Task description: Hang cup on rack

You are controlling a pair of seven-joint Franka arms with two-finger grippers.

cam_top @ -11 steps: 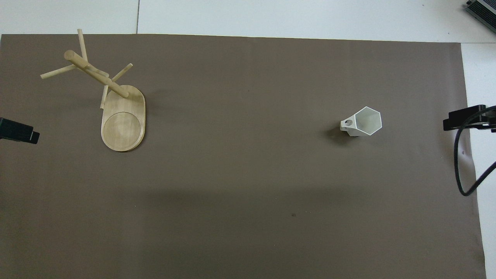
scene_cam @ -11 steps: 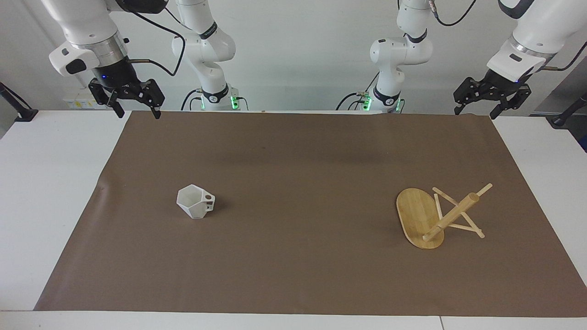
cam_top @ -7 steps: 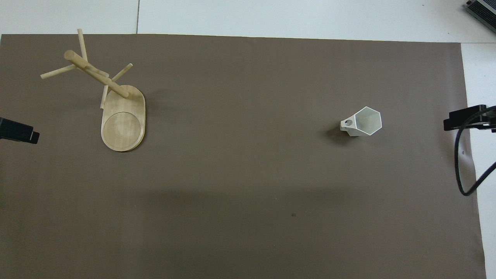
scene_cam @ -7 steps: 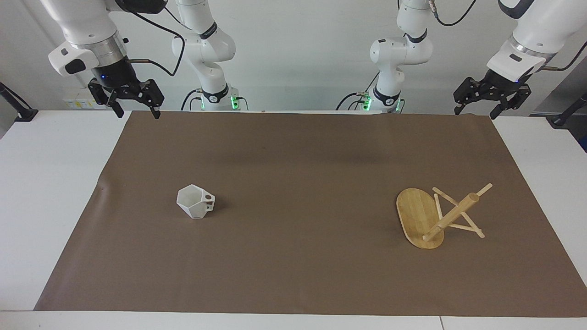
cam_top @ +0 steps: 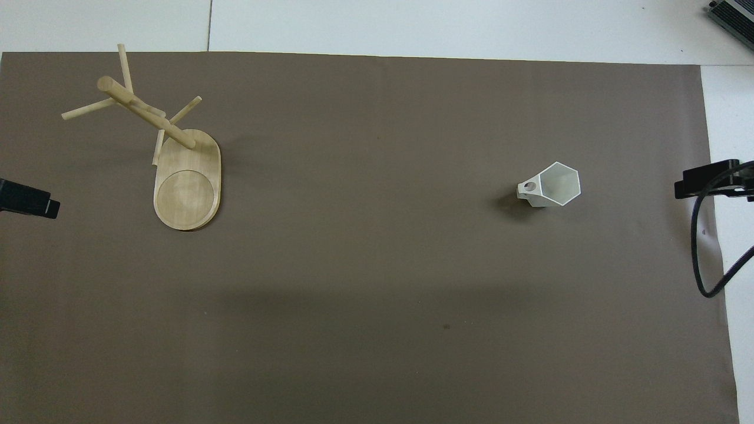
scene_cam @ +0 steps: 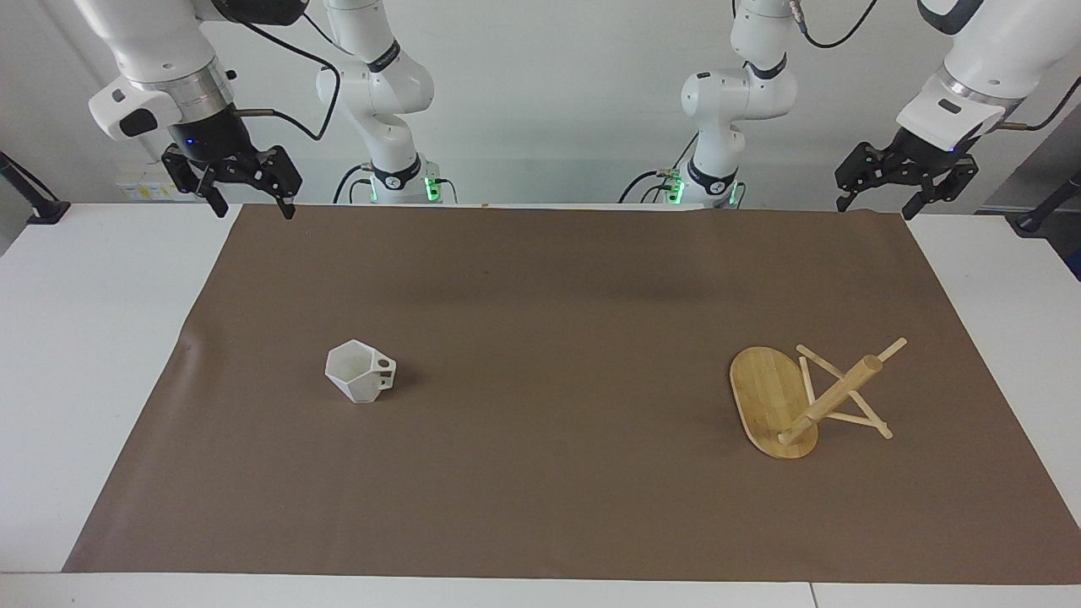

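Cup (scene_cam: pixel 360 382) and rack (scene_cam: pixel 806 399) are unmoved since the earlier frames; the right gripper (scene_cam: pixel 250 206), upper left of the facing view, is unmoved too, so the task is judged barely begun. Largest first: the mat (scene_cam: pixel 540 338) is seen bearing the rack at lower right and the cup at center left, well apart. The cup is seen empty. Both the right gripper and the left gripper (scene_cam: pixel 873 206), upper right, are spread open, with nothing held.
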